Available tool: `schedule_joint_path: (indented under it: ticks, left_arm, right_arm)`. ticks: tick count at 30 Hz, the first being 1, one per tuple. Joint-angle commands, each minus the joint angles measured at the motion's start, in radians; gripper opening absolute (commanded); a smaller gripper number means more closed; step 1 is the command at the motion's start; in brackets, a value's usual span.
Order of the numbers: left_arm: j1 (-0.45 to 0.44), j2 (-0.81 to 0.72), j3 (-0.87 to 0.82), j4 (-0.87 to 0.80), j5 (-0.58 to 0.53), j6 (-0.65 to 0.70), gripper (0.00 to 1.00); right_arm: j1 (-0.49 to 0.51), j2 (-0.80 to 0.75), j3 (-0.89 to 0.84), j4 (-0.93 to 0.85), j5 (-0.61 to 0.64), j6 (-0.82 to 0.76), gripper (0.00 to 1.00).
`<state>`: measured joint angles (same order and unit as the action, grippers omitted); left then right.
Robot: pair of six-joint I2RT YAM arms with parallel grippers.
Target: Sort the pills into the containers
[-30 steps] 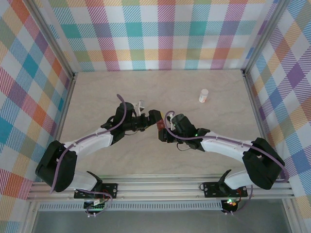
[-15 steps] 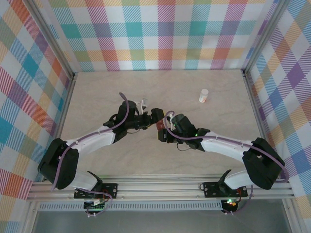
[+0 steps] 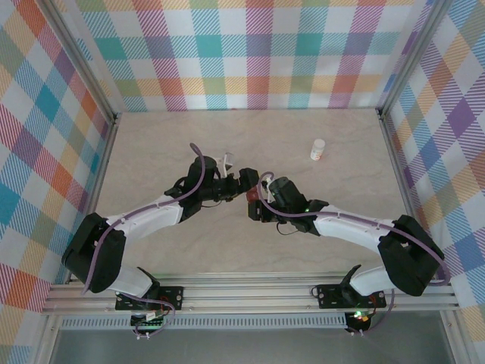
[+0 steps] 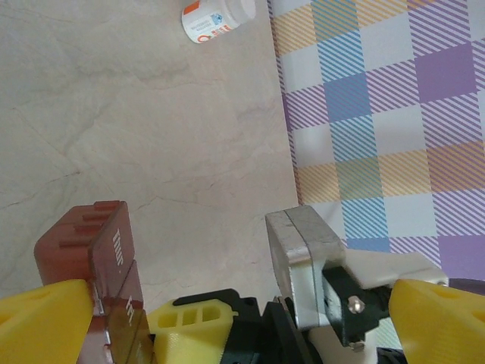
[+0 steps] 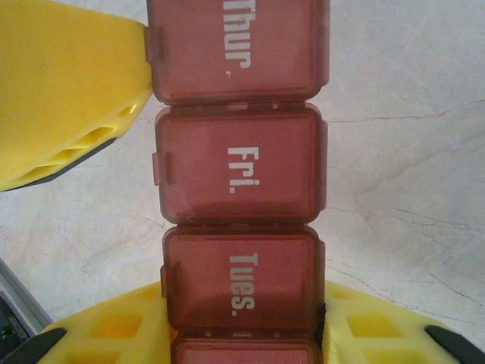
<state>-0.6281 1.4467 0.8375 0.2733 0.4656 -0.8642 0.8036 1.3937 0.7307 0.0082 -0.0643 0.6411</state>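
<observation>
The containers (image 5: 239, 167) are a dark red-brown strip of lidded squares marked Thur., Fri. and Tues., and every lid I see is down. My right gripper (image 5: 242, 334) is shut on the strip's near end, a yellow finger on each side. From above, the strip (image 3: 248, 199) lies between the two wrists at mid-table. My left gripper (image 4: 227, 303) stands wide open at the strip's far end (image 4: 95, 250). One of its yellow fingers (image 5: 68, 91) is beside the Thur. lid, and its metal pad (image 4: 303, 265) is well off to the other side. The pills are out of view.
A small white bottle (image 3: 317, 149) with an orange label stands at the back right of the beige table (image 3: 167, 243); it also appears in the left wrist view (image 4: 216, 19). Checked walls (image 3: 258, 53) close in three sides.
The left arm has crept a little forward and right, bringing its open gripper closer round the strip's far end. The right gripper has held still on the strip.
</observation>
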Motion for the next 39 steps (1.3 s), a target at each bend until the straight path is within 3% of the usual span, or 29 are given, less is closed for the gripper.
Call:
schedule_joint_path:
  ticks: [1,10,18,24,39]
  left_arm:
    - [-0.034,-0.008,0.059,0.025,0.005,-0.008,1.0]
    - [-0.07,-0.029,0.109,0.018,-0.006,-0.024,1.0]
    - [-0.061,-0.108,0.12,-0.176,-0.153,0.087,1.0]
    - [0.003,-0.159,0.084,-0.244,-0.203,0.12,1.0]
    - [0.208,-0.157,0.067,-0.397,-0.181,0.238,1.0]
  right_arm:
    - [0.002,-0.015,-0.006,0.031,-0.017,-0.004,0.34]
    - [0.0,-0.018,-0.008,0.029,-0.005,-0.005,0.34]
    - [0.0,-0.025,-0.014,-0.035,0.015,-0.047,0.35]
    - [0.0,-0.023,-0.012,-0.107,0.032,-0.106,0.37]
    - [0.002,0.067,0.051,-0.224,0.018,-0.263,0.41]
